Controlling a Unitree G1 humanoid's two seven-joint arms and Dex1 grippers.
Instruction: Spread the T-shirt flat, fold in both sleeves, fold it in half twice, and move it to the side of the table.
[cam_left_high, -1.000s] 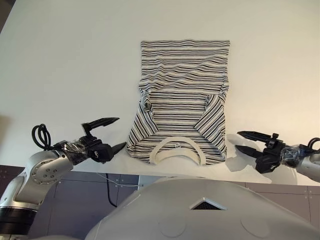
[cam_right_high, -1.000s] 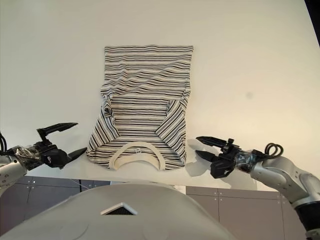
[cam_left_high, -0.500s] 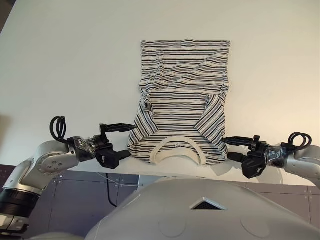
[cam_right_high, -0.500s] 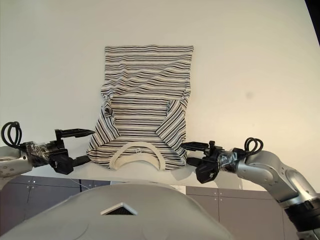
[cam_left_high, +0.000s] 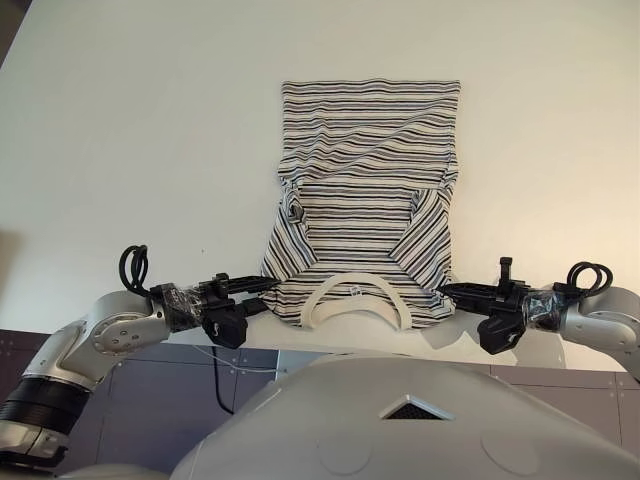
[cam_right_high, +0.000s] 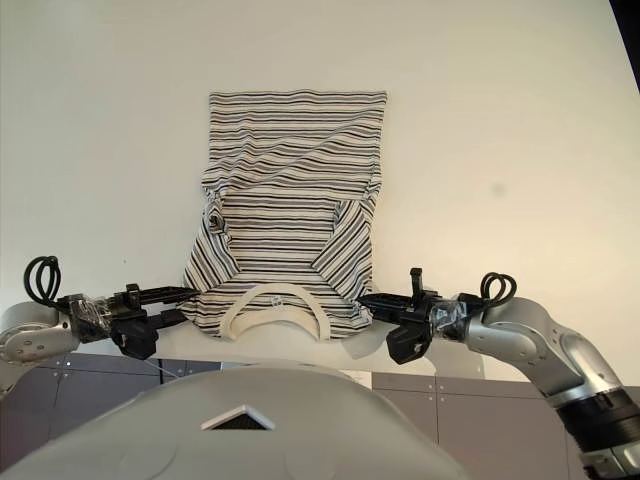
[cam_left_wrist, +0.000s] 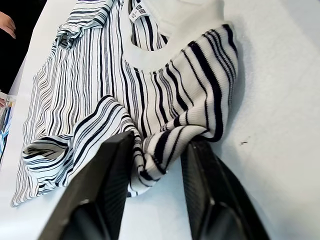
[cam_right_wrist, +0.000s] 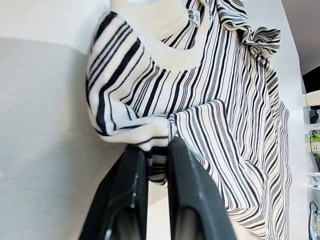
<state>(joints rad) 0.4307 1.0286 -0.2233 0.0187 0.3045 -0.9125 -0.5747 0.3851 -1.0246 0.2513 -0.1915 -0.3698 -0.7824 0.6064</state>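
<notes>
The striped T-shirt (cam_left_high: 365, 170) lies on the white table (cam_left_high: 150, 150) with both sleeves folded in and its cream collar (cam_left_high: 355, 300) toward the front edge. My left gripper (cam_left_high: 258, 295) sits at the near left shoulder corner. In the left wrist view that gripper (cam_left_wrist: 161, 140) has bunched striped fabric (cam_left_wrist: 170, 135) between its fingers. At the near right shoulder corner my right gripper (cam_left_high: 450, 295) holds the cloth. Its wrist view shows the gripper (cam_right_wrist: 156, 146) shut narrowly on a fold of the T-shirt (cam_right_wrist: 225, 100).
The table's front edge (cam_left_high: 120, 340) runs just under both grippers, with grey cabinet panels (cam_left_high: 160, 390) below it. Bare tabletop stretches wide to the left (cam_left_high: 130, 200) and right (cam_left_high: 560, 180) of the shirt and beyond its far hem.
Both grippers came inward along the front edge from open positions beside the shirt. The right has closed on its near shoulder corner, the left is still closing on its own, and the left corner is bunched inward.
</notes>
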